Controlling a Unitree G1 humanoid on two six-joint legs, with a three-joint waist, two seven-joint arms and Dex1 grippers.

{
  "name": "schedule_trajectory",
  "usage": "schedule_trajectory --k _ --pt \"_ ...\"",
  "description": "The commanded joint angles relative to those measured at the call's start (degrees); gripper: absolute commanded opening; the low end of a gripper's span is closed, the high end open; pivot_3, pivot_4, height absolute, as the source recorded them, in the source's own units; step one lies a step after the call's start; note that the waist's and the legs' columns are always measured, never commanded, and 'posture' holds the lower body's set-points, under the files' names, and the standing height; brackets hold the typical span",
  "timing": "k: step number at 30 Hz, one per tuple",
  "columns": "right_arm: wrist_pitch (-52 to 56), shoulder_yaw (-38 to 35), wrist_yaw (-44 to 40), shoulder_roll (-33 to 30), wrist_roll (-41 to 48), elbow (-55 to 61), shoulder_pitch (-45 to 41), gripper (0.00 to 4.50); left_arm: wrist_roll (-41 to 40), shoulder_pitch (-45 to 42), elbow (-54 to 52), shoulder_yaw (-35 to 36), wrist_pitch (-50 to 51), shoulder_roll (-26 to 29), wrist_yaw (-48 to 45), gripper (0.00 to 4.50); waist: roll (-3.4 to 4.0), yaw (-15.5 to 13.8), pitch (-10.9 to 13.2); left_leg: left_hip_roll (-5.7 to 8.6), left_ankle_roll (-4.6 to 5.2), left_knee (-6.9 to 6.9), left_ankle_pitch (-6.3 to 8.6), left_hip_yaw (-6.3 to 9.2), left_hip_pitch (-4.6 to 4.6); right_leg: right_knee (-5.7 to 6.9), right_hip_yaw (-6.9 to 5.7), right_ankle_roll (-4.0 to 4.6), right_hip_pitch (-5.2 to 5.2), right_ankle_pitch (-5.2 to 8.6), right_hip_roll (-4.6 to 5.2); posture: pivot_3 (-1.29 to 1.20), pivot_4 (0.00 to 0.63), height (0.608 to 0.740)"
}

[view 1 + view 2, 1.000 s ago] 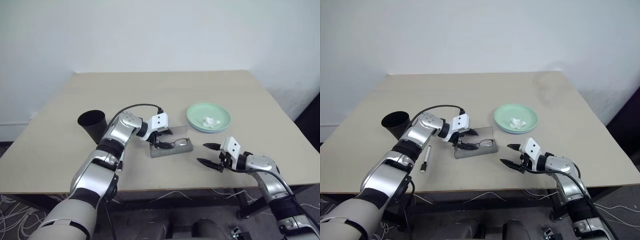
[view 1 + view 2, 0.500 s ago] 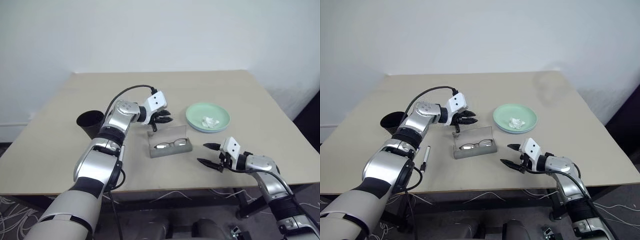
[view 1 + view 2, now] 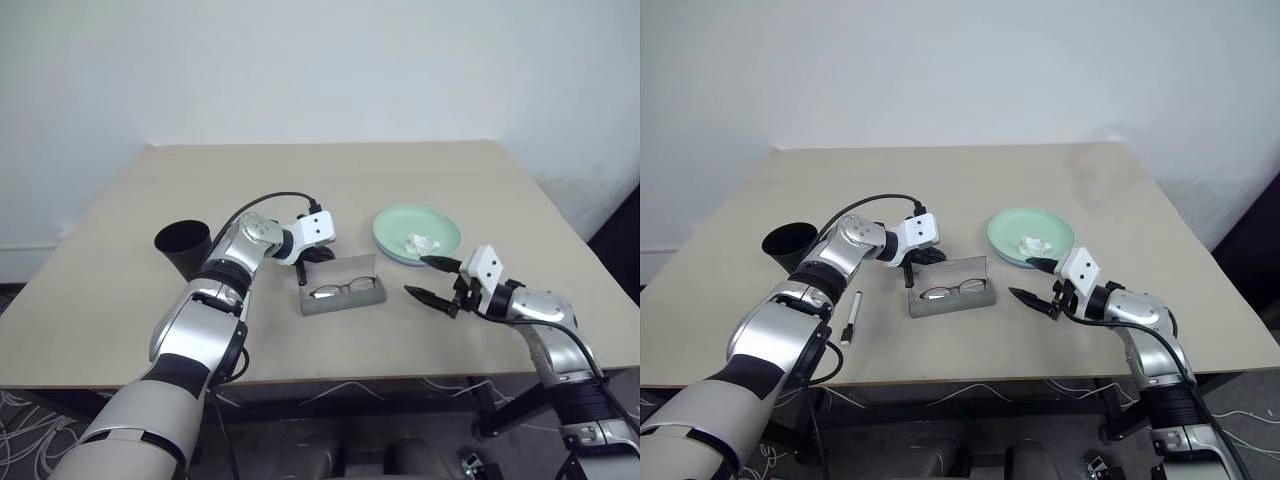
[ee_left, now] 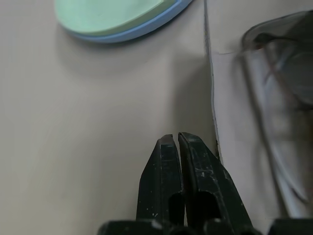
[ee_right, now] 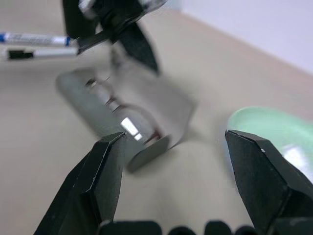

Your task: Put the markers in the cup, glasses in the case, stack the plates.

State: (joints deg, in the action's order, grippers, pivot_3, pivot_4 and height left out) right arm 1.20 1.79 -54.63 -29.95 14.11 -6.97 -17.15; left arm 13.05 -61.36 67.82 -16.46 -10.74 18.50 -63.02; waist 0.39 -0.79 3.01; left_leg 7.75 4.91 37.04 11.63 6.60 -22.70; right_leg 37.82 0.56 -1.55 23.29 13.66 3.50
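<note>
The grey case point(image 3: 343, 298) lies open mid-table, its lid standing up at the back, with the glasses point(image 3: 335, 291) inside. My left gripper point(image 3: 318, 258) is shut and empty, its tip just behind the raised lid point(image 4: 211, 93). My right gripper point(image 3: 420, 278) hovers open to the right of the case, holding nothing. The mint green plate sits on the light blue one point(image 3: 417, 232) at the right. The black cup point(image 3: 183, 245) stands at the left. Two markers point(image 5: 34, 38) lie on the table; one marker point(image 3: 851, 318) is near the front left, by my left arm.
A crumpled white tissue point(image 3: 422, 242) rests on the green plate. The table's front edge point(image 3: 330, 378) runs close below the case. Bare tabletop stretches behind the case and plates to the wall.
My left gripper moved back from the glasses in the case, shut, and settled behind the lid. My right gripper rose and came nearer the plates.
</note>
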Motion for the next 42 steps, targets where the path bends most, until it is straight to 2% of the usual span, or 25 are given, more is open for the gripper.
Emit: schedule_trajectory --k 1,7,15,21,28,34,42 --pt "-0.2 -1.7 0.0 -0.7 1.4 2.2 -1.1 3.50 -2.9 1.2 -4.8 1.6 0.1 1.4 -6.3 0.05 0.00 0.0 0.0 0.00 0.00 0.00 0.00 0.00 0.00 0.00 0.00 0.00 0.00 0.00 0.00 0.00 0.000 0.734" --pt "-0.5 -1.2 0.2 -0.1 0.8 1.3 -1.4 3.50 -5.1 7.4 -15.1 0.8 3.0 3.4 -13.0 0.05 0.01 0.1 0.0 0.00 0.00 -0.01 0.00 0.00 0.00 0.00 0.04 0.22 0.03 -0.13 -0.01 0.00 0.000 0.734" --pt "-0.9 -0.5 0.0 0.4 0.4 0.2 -1.7 3.50 -6.8 15.7 -29.0 0.9 10.4 5.9 -11.5 0.05 0.02 0.0 0.0 0.00 0.00 -0.02 0.00 0.00 0.05 0.01 0.06 0.26 -0.01 -0.15 -0.02 0.00 0.000 0.734" --pt "-0.8 0.2 -0.5 0.7 0.4 0.0 -2.3 3.50 -6.4 17.2 -35.4 5.5 19.7 4.2 6.9 0.05 0.02 0.0 0.0 -0.01 0.00 -0.01 0.00 0.00 0.06 0.03 0.07 0.23 -0.01 -0.14 -0.05 0.00 0.000 0.734" --pt "-1.1 0.9 -2.1 0.5 0.4 -1.7 -3.5 3.50 -6.2 27.6 -61.8 12.7 47.0 -1.1 26.9 0.05 0.02 0.1 0.0 -0.01 -0.01 -0.03 0.00 0.00 0.06 0.00 0.14 0.30 0.01 -0.18 -0.08 0.00 0.000 0.734" --pt "-2.0 1.5 -4.0 0.7 0.2 -4.6 -5.5 3.50 -3.2 33.2 -78.8 17.5 70.7 -6.9 42.0 0.05 0.01 0.0 0.0 -0.18 -0.04 0.01 -0.02 -0.01 0.10 0.01 0.13 0.36 -0.05 -0.23 -0.35 0.00 0.000 0.734" --pt "-3.8 2.7 -5.6 2.4 -0.6 -9.3 -8.9 3.50 2.1 34.5 -89.0 19.5 87.8 -9.8 54.7 0.05 0.01 0.1 0.0 -0.44 -0.31 0.04 -0.17 0.00 0.17 0.03 0.12 0.42 -0.07 -0.38 -0.54 0.00 0.000 0.734"
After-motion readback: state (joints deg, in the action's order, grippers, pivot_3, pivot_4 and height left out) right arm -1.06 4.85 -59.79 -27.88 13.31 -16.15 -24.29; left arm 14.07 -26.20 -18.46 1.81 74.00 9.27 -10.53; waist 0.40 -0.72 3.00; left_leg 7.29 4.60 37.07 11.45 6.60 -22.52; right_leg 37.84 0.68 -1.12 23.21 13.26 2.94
